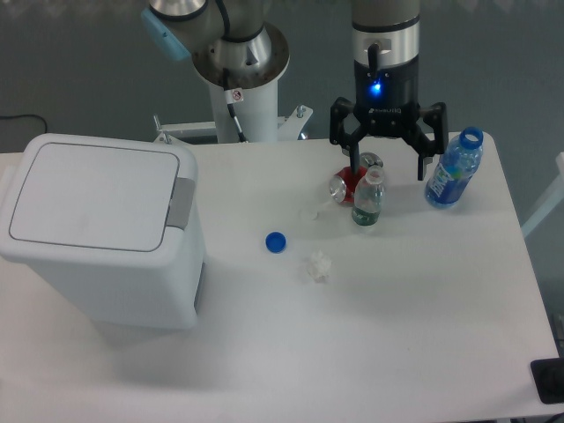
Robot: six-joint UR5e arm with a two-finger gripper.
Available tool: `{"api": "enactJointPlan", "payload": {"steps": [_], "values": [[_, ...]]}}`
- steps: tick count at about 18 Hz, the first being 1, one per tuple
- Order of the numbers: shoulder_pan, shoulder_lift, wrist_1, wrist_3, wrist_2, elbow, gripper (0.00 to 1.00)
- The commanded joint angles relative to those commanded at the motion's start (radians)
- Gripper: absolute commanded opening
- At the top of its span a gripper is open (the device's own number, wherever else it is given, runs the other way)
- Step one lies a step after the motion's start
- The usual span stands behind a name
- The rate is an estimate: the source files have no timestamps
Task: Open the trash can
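Observation:
The trash can (101,229) is a large white boxy bin at the left of the table, its flat lid down and a grey push tab (181,203) on its right edge. My gripper (388,167) hangs open far to the right, above the back of the table, its fingers pointing down with nothing between them. It is well apart from the bin, over a cluster of bottles and a can.
A red can (348,183) lies beside a small green-label bottle (367,198) under the gripper. A blue bottle (454,169) stands at the right. A blue cap (276,241) and a crumpled clear wrapper (317,266) lie mid-table. The arm's base (240,79) stands behind.

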Motion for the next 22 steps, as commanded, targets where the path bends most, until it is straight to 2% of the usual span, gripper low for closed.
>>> {"api": "enactJointPlan", "payload": {"steps": [4, 14, 22], "values": [[-0.003, -0.018, -0.003, -0.002, 0.052, 0.031, 1.00], [-0.008, -0.018, -0.003, -0.024, 0.104, 0.025, 1.00], [-0.018, -0.006, -0.014, -0.309, 0.145, 0.018, 1.00]]}}
